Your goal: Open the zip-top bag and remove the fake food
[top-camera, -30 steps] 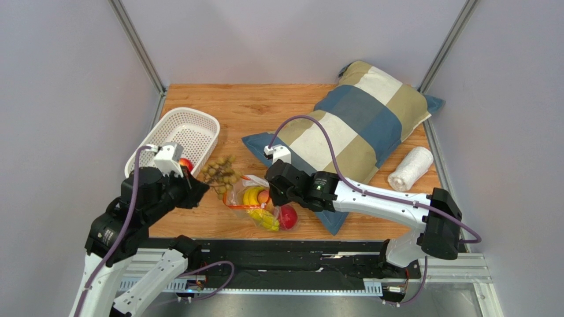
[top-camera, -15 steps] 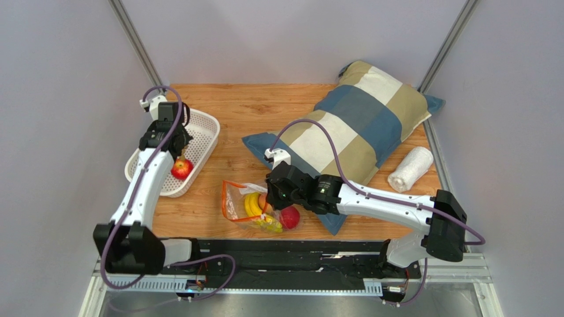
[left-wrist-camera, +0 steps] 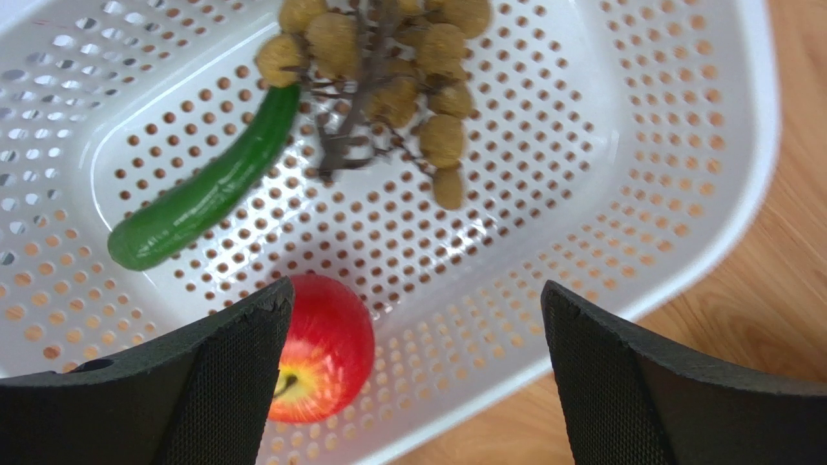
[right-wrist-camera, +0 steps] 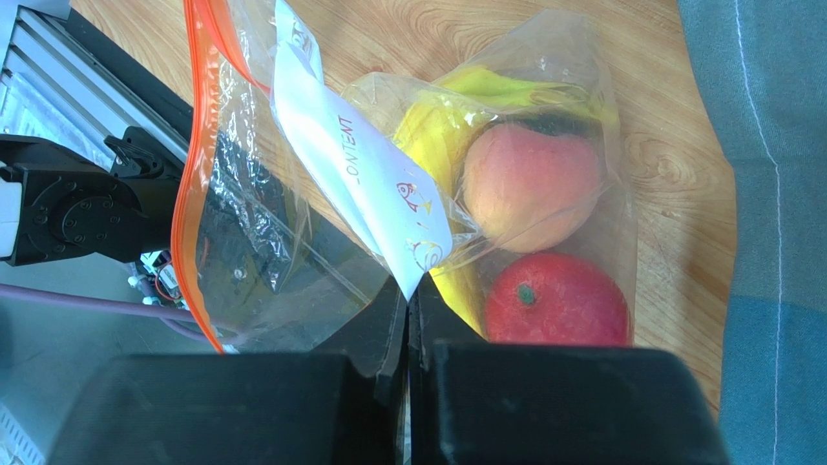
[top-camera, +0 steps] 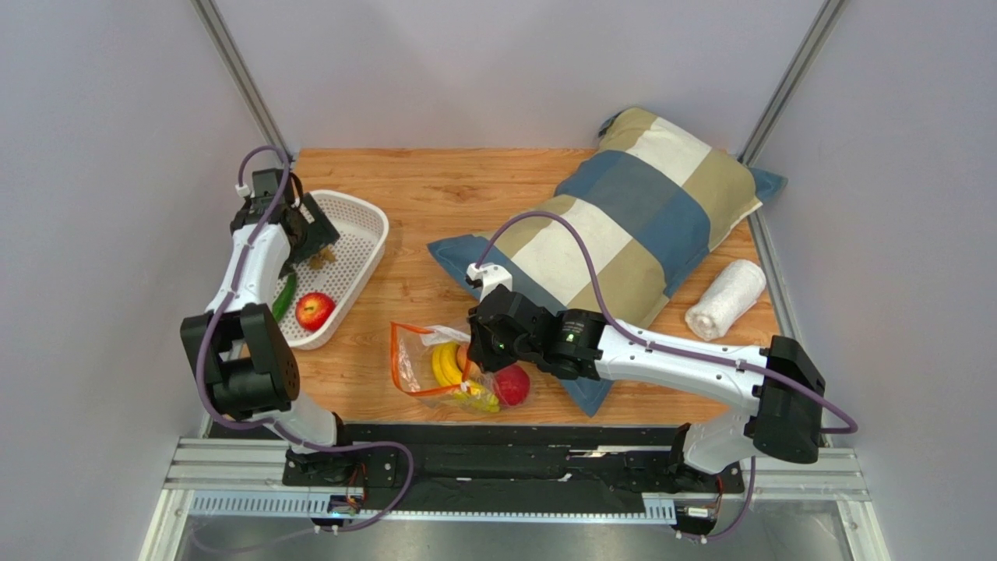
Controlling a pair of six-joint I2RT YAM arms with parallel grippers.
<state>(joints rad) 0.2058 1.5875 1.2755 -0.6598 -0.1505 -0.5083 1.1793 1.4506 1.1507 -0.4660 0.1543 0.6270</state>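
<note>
My right gripper (right-wrist-camera: 408,325) is pinched shut on the bag (right-wrist-camera: 281,252), holding a fold of plastic right by the white label (right-wrist-camera: 359,184). The bag sits on the table (top-camera: 468,193) near the front edge, just beside the pillow (top-camera: 632,210), and its orange zipper (right-wrist-camera: 189,194) mouth gapes toward my left side. My left gripper (left-wrist-camera: 417,387) hangs over the basket (left-wrist-camera: 679,223) with its jaws wide apart and nothing between them. The grapes (left-wrist-camera: 408,77), the green veg (left-wrist-camera: 204,199) and an apple (left-wrist-camera: 325,344) lie in there. Inside the bag are the banana (right-wrist-camera: 427,126), the peach (right-wrist-camera: 529,184) and a second apple (right-wrist-camera: 555,300), all bunched at the closed end.

Handling-wise, I reckon the bag is thin, crinkly and slippery, so it will flop and slide unless I keep it pinned. The fruit looks like light, hard, smooth plastic, so nothing to bruise, but the round ones will probably roll or squirt out of a sloppy pinch. I'd go in through the mouth and take the banana across its middle, since it's the narrowest thing to close on. For the peach and apple I'd grab square across the widest part.
</note>
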